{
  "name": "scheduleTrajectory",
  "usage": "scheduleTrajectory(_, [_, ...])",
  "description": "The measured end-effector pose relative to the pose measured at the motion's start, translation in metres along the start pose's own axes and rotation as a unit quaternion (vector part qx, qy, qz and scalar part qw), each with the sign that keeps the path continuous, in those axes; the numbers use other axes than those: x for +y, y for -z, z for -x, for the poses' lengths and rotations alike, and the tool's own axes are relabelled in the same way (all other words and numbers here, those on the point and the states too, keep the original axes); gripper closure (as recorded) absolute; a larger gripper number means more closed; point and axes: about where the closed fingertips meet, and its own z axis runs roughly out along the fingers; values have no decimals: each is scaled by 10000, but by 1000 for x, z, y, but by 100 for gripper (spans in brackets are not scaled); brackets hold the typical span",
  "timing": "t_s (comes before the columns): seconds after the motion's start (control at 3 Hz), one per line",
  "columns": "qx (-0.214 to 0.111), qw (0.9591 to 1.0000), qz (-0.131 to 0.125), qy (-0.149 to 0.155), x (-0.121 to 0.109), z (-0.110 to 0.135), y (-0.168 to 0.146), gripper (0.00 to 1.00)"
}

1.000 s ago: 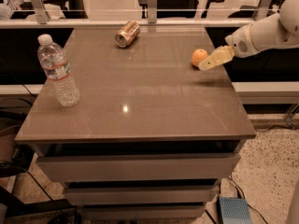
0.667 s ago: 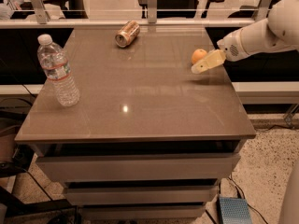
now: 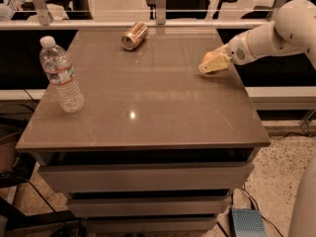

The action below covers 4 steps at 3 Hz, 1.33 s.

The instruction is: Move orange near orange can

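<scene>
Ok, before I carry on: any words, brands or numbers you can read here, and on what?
Nothing can be quoted; no text is legible.
orange can, lying on its side at the table's far edge: pale markings, too blurred to read.
water bottle, label band: too blurred to read.
gripper, at the orange by the table's right edge: no lettering visible.

pincer [image 3: 213, 64] at orange [image 3: 208, 57], right of can [image 3: 134, 35]
</scene>
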Motion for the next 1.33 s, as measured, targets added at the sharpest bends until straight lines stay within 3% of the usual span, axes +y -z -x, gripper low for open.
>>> scheduleTrajectory(0.33, [-54, 9999, -13, 110, 1, 10, 6, 62])
scheduleTrajectory(0.67, [-258, 9994, 55, 237, 9, 35, 10, 86])
scheduleTrajectory(1.0, [-249, 9994, 80, 233, 10, 34, 7, 100])
scheduleTrajectory(1.33, [-249, 9994, 87, 235, 10, 34, 6, 100])
